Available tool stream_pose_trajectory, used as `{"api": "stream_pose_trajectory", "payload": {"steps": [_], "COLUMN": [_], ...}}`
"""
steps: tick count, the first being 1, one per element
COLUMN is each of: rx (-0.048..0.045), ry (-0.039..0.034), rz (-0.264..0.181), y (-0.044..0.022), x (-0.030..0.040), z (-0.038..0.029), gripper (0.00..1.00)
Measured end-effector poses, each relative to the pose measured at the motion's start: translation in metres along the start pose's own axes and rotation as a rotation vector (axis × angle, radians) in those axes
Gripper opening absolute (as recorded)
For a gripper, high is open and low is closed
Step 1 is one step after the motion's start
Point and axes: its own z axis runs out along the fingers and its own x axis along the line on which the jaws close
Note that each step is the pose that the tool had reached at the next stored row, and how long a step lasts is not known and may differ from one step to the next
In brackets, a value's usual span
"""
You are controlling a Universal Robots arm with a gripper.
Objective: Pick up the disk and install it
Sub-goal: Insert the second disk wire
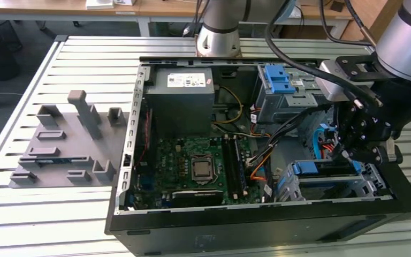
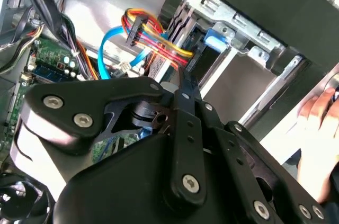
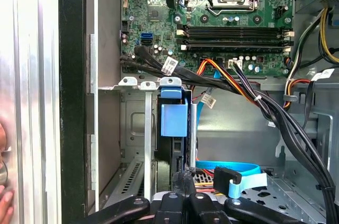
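The disk [image 1: 325,168] stands on edge in the drive cage at the front corner of the open computer case, on the exterior view's right, with its blue frame showing. In the first wrist view the disk [image 3: 173,121] shows as a blue tab over a dark edge between silver cage rails. My gripper [image 1: 350,156] hangs just above the cage. Its fingers [image 2: 185,87] are drawn together into one narrow tip, shut, right at the near end of the disk [image 2: 216,39]. Whether they pinch the frame is hidden.
Bundled black, orange and blue cables [image 3: 238,89] cross beside the cage. The motherboard [image 1: 198,163], a grey power-supply box [image 1: 184,93] and a second cage with a blue bracket [image 1: 280,80] fill the case. A grey fixture [image 1: 70,139] lies on the table. A person's hand [image 2: 318,128] is beside the case.
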Motion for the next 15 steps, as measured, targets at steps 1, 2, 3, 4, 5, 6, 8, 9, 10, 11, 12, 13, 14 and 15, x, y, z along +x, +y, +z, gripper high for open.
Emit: {"api": "stream_pose_trajectory", "payload": {"steps": [1, 2, 3, 4, 5, 6, 8, 9, 10, 11, 12, 13, 14, 15], "rx": [0.0, 0.0, 0.0001, 0.0001, 0.0001, 0.0001, 0.0001, 0.0001, 0.0001, 0.0, 0.0, 0.0001, 0.0001, 0.0001], "ry": [-0.0002, -0.0003, 0.0, 0.0, -0.0003, -0.0003, -0.0004, -0.0005, -0.0004, -0.0004, -0.0005, -0.0004, -0.0005, -0.0005], "rz": [0.0, 0.0, 0.0, 0.0, 0.0, 0.0, 0.0, 0.0, 0.0, 0.0, 0.0, 0.0, 0.0, 0.0], "y": [0.0011, 0.0017, 0.0019, 0.0019, 0.0018, 0.0017, 0.0014, 0.0013, 0.0015, 0.0026, 0.0061, 0.0082, 0.0104, 0.0131], "x": [0.0001, 0.0001, 0.0001, 0.0001, 0.0001, 0.0002, 0.0004, 0.0004, 0.0004, 0.0004, 0.0004, 0.0004, 0.0005, 0.0005], "z": [0.0001, 0.0, -0.0006, -0.0016, -0.003, -0.0055, -0.012, -0.0148, -0.0185, -0.0192, -0.0196, -0.0198, -0.0199, -0.02], "gripper": [0.11, 0.11, 0.11, 0.11, 0.11, 0.11, 0.11, 0.11, 0.11, 0.11, 0.11, 0.11, 0.11, 0.11]}}
